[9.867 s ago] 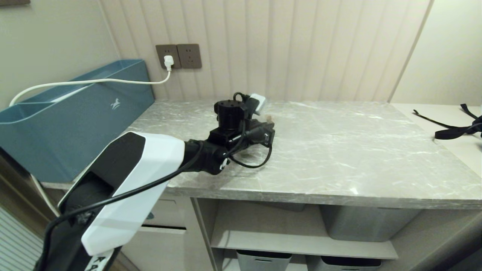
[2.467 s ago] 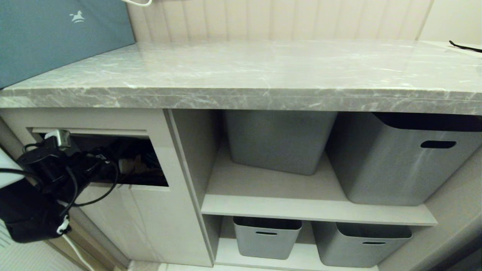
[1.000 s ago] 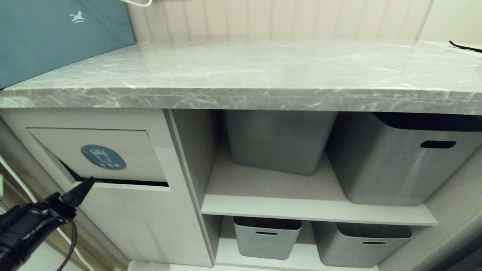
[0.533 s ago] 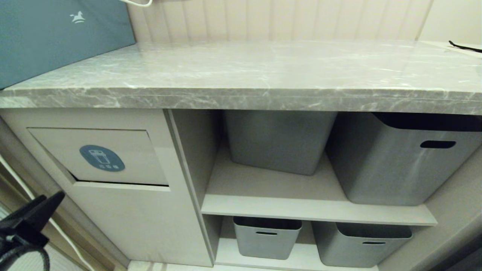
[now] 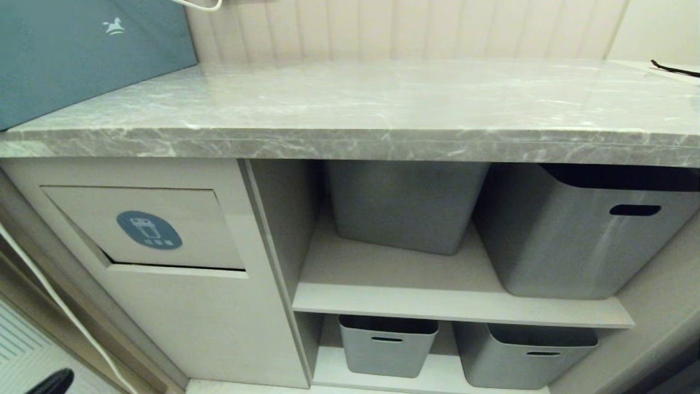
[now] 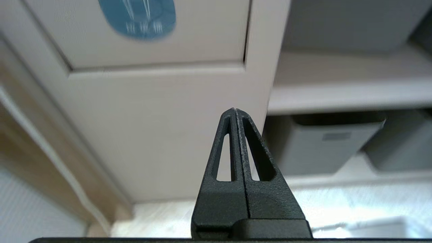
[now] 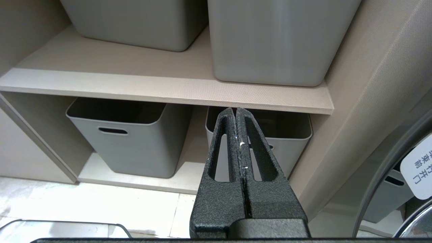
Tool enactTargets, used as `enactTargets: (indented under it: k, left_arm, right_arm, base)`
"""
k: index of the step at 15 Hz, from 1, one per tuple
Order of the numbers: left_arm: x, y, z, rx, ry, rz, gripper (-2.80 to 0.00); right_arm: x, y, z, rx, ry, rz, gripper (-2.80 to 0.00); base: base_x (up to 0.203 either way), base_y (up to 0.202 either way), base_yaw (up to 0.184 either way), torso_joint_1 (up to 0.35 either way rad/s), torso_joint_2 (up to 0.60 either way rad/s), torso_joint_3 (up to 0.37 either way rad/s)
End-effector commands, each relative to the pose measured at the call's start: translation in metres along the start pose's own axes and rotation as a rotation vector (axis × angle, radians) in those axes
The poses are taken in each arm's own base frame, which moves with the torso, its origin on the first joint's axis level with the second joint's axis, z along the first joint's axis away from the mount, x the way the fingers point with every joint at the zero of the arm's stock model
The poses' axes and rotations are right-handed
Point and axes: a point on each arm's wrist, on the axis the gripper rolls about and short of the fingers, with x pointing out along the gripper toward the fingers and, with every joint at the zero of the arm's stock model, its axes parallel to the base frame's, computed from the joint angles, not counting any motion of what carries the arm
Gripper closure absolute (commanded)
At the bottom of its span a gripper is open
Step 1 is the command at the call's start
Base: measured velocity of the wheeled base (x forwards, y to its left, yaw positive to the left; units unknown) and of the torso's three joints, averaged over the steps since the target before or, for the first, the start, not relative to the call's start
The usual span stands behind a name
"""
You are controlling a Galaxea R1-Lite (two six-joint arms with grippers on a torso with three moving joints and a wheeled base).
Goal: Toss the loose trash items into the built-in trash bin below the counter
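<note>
- Since no trash shows anywhere on the counter (image 5: 383,98), you can judge the drops as likely done; whether either scrap is inside the bin you cannot check, the loose trash items appear in no view.
- Far left: a teal box (image 5: 82,54) sits at the counter's left end, a white cable (image 5: 60,306) runs down past the cabinet's left side.
- Low at the left edge of the head view, the left gripper (image 6: 235,113) hangs in front of the cabinet below the flap, jaws pressed together, nothing between them.
- Trash bin (image 5: 142,227): under the counter's left end, flap with the blue oval sticker (image 5: 149,230) sits flush, closed.
- Middle to right: grey boxes (image 5: 404,205) on the open shelves, untouched, not the target.
- Right gripper (image 7: 238,113): parked low before the lower shelf, jaws together, empty.
- Far right corner of the counter: a black strap (image 5: 675,68), not trash.
- Left to do, as a judgement: nothing visible to pick up; you would only confirm the counter's unseen parts.
</note>
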Motion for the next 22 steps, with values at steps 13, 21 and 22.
enactTargets:
  k: [13, 21, 22]
  left_arm:
    - [-0.049, -0.007, -0.05, 0.078, -0.005, 0.082, 0.0]
    - [-0.049, -0.007, -0.05, 0.041, -0.004, 0.104, 0.0]
    - [-0.049, -0.007, -0.05, 0.033, -0.006, 0.105, 0.0]
  right_arm:
    - [0.0, 0.0, 0.0, 0.001, -0.002, 0.001, 0.0]
    - [0.0, 0.0, 0.0, -0.003, -0.002, 0.001, 0.0]
    - [0.0, 0.0, 0.0, -0.006, -0.003, 0.001, 0.0]
  base:
    - [0.0, 0.0, 0.0, 0.0, 0.0, 0.0]
    - [0.0, 0.0, 0.0, 0.0, 0.0, 0.0]
    - [0.0, 0.0, 0.0, 0.0, 0.0, 0.0]
